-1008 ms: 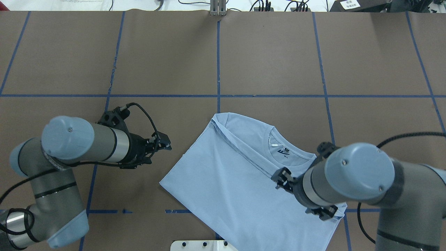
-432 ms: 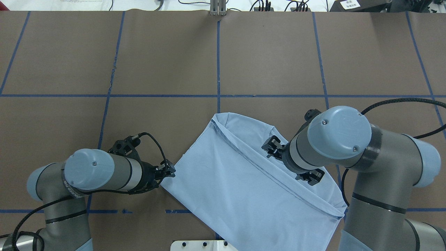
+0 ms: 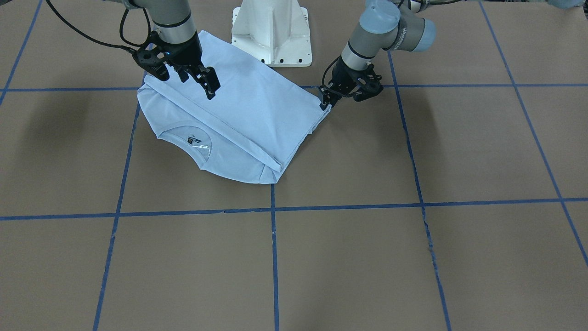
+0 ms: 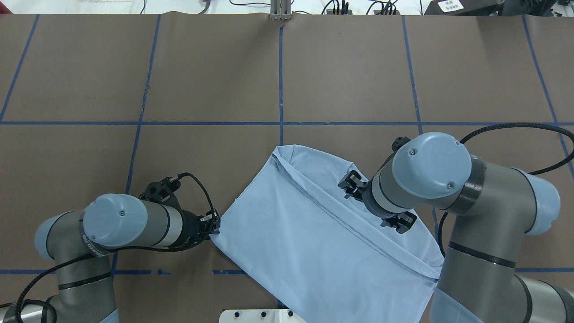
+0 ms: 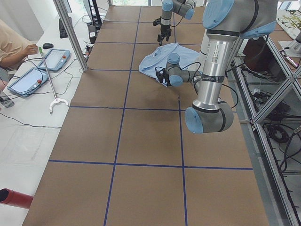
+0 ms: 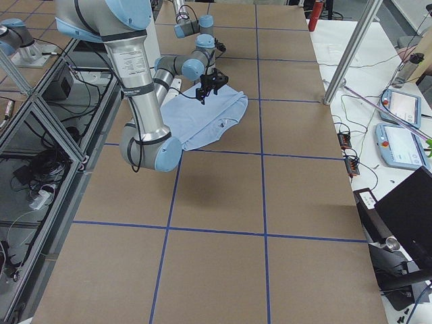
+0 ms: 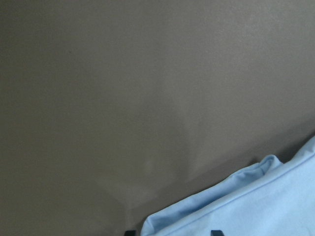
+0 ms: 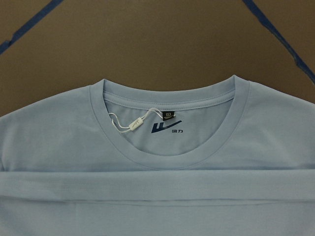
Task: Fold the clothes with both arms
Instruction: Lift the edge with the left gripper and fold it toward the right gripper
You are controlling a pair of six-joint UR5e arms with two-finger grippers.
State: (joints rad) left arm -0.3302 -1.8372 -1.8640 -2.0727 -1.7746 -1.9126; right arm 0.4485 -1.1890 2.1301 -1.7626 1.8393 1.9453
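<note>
- Left gripper (image 4: 216, 226): jaws part-open at the T-shirt (image 4: 305, 242) corner on the table (image 4: 215, 80); cannot tell any grip.
- Right gripper (image 3: 186, 77): spread wide, empty, over T-shirt beside collar (image 8: 170, 160).

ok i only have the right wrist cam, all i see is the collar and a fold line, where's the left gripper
observer: the left gripper is low at the T-shirt corner on the robot's left side. Its fingertips are apart, with the cloth edge between them.
operator: and is my right gripper touching the shirt
observer: it doesn't look like it. The right gripper hangs open above the T-shirt, on the robot's side of the collar.
</note>
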